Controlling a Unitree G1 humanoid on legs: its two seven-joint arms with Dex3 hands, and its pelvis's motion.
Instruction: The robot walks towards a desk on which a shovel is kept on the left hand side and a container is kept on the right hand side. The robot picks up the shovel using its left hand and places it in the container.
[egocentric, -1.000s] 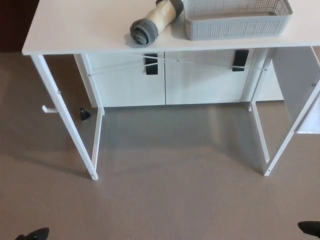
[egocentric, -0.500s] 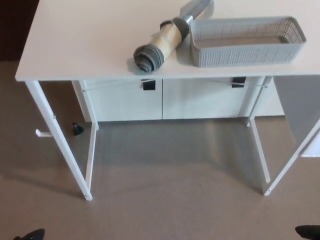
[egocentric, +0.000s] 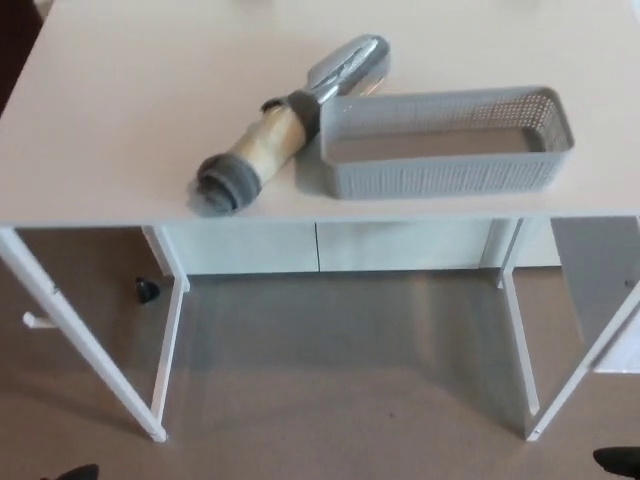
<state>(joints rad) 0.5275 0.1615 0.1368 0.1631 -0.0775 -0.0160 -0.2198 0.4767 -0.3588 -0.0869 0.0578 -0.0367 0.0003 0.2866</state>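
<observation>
The shovel (egocentric: 283, 130) lies diagonally on the white desk (egocentric: 120, 120). Its grey end cap points toward the front edge, a cream handle comes after it, and the metal blade points to the back. It rests against the left end of the grey perforated container (egocentric: 445, 175), which stands right of it and looks empty. Only a small black tip of my left hand (egocentric: 72, 471) shows at the bottom left edge, and a tip of my right hand (egocentric: 615, 459) at the bottom right. Both are well short of the desk.
White desk legs (egocentric: 165, 355) stand on beige carpet, with a white cabinet (egocentric: 320, 245) behind them under the desk. A small black object (egocentric: 147, 290) lies on the floor at the left. A white panel (egocentric: 605, 290) stands at the right.
The whole picture has shifted: the camera has come closer to the desk, so more of the desk top and the full shovel and container show. Nothing on the desk has moved.
</observation>
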